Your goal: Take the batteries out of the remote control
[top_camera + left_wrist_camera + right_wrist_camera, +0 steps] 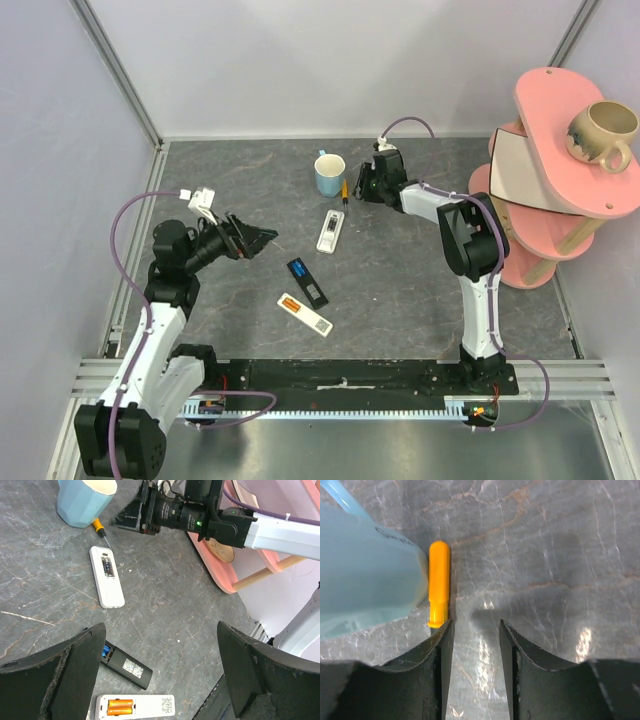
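Left gripper jaws wide, empty; right gripper jaws narrow, empty (screwdriver at 11 o'clock). Three remotes; two orange batteries.

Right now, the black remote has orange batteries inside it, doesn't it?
Not quite. The black remote has blue batteries inside it, not orange ones. The left wrist view shows this. The orange batteries are in the white remote lying next to it.

blue cup | orange screwdriver beside it | beige mug on pink shelf
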